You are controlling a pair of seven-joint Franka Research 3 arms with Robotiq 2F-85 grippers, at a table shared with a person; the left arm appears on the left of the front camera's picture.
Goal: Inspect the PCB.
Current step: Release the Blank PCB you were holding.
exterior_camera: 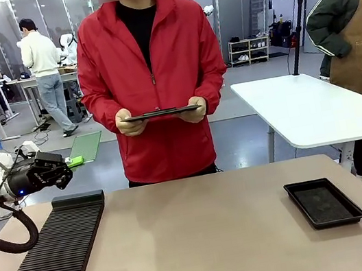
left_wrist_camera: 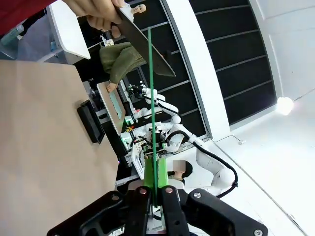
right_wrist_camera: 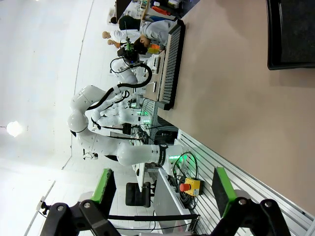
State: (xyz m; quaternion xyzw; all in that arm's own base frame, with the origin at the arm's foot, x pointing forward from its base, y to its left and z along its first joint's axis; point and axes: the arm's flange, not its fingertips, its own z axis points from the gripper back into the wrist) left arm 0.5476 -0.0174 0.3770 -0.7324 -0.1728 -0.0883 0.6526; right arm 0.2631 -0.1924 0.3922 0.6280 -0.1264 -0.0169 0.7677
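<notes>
1. Step in hand: the PCB is lifted clear of the table and held out for inspection. It hangs above and beyond the far end of the slotted rack, lying roughly flat and pointing toward the person.
2. Left gripper: the jaws are clamped tight on one edge of the PCB. In the left wrist view the board runs edge-on as a thin green line from between the green pads.
3. Right gripper: the jaws stand wide apart with nothing between them. It sits well away from the rack, on the side of the black tray.
4. The person stands beyond the rack's far end, to its right, holding a dark tablet level in both hands. Neither hand touches the PCB.
5. Next move, as a judgement: the inspection probably calls for holding the board steady, or turning it slowly to show its face. The edge grip must stay firm, because a thin board held by one side can flex or slip.
6. Any set-down afterwards probably needs the board aligned with a rack slot before release.
</notes>
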